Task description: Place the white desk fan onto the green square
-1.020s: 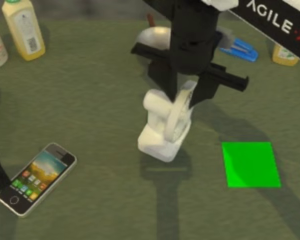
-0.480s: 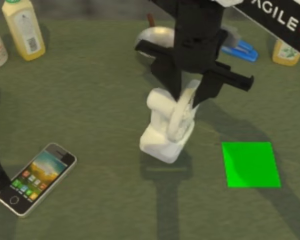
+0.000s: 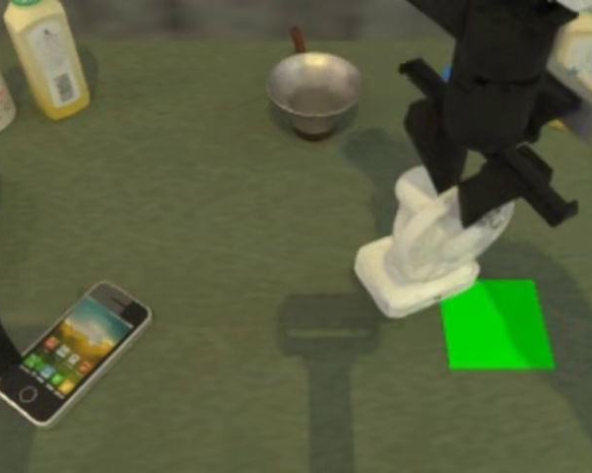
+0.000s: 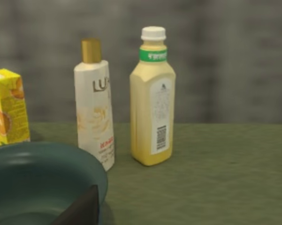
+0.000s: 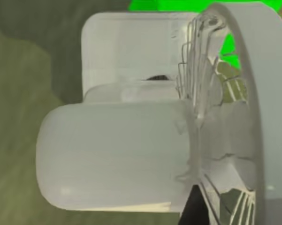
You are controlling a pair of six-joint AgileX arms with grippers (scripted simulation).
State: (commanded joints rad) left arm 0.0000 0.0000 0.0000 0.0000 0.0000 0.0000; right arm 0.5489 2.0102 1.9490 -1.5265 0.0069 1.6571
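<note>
Top view: right gripper [image 3: 460,202] clamped on white desk fan [image 3: 424,251], fan carried above table, base overlapping green square [image 3: 497,325] upper-left corner; advise carry further toward square centre, base level, then lower. Smartphone [image 3: 71,352], metal bowl [image 3: 314,91] well apart

Left wrist view: left arm parked at table's left; jaw state cannot tell; yellow bottle [image 4: 153,101], teal bowl [image 4: 37,180]

Right wrist view: fan motor housing [image 5: 117,157], green square beyond base
</note>
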